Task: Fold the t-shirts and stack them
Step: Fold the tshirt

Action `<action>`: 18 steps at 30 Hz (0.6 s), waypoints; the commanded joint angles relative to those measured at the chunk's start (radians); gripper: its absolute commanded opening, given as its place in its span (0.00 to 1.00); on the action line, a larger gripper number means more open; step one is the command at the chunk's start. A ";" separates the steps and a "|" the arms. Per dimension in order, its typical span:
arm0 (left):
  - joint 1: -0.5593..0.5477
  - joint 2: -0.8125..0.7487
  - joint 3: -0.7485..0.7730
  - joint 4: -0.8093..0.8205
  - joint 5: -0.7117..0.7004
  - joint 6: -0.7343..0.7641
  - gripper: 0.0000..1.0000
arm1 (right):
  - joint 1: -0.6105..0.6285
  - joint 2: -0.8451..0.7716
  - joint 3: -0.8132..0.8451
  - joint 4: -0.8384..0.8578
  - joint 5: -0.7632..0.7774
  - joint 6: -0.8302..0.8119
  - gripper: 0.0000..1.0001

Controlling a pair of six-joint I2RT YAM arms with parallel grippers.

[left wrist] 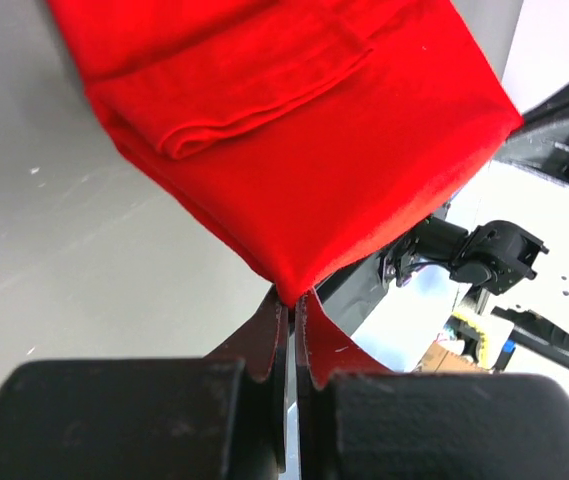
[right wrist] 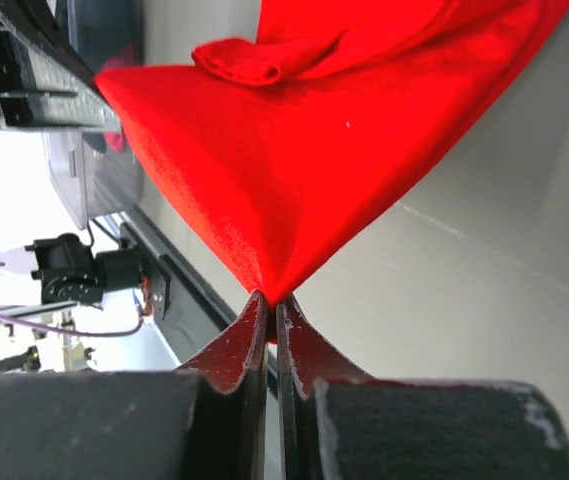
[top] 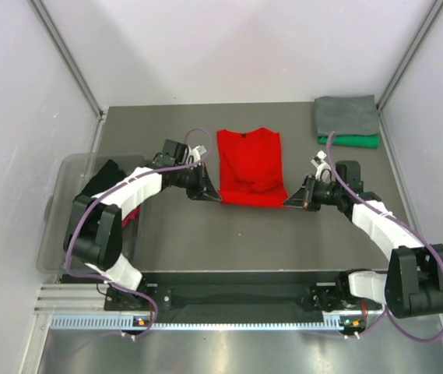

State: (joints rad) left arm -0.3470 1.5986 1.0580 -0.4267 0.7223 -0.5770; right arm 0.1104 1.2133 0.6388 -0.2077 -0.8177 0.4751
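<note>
- While the red t-shirt [top: 249, 166] lay partly folded at the middle of the table [top: 229, 249], both grippers sat at its near edge, one at each corner.
- The left gripper [top: 210, 195] was at the shirt's near-left corner. In the left wrist view its jaws were pressed together on a pinch of red cloth, and the corner rose off the table to the fingertips.
- The right gripper [top: 290, 202] was at the near-right corner. The right wrist view showed its jaws clamped the same way on the red fabric, which ran up into a peak between the fingers.
- The shirt's sleeves were turned in over its body, so it formed a narrow rectangle running near to far, with the collar at the far end. A rolled fold of cloth lay on top close to the gripped edge.
- A grey t-shirt [top: 346, 114] sat folded at the far-right corner of the table, stacked on a green t-shirt [top: 351, 141] whose near edge stuck out beneath it. This stack was well apart from the red one.
- A translucent tub [top: 54, 234] stood at the left side of the table, partly behind the left arm, with a black t-shirt [top: 106, 178] bunched inside it.
</note>
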 commanded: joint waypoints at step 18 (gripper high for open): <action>-0.020 0.271 0.517 -0.056 -0.115 0.164 0.00 | -0.044 0.431 0.513 0.065 -0.064 -0.230 0.00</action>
State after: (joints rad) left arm -0.3649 1.8423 1.4689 -0.4465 0.6525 -0.4896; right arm 0.0837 1.6100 1.0771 -0.1978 -0.8623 0.2890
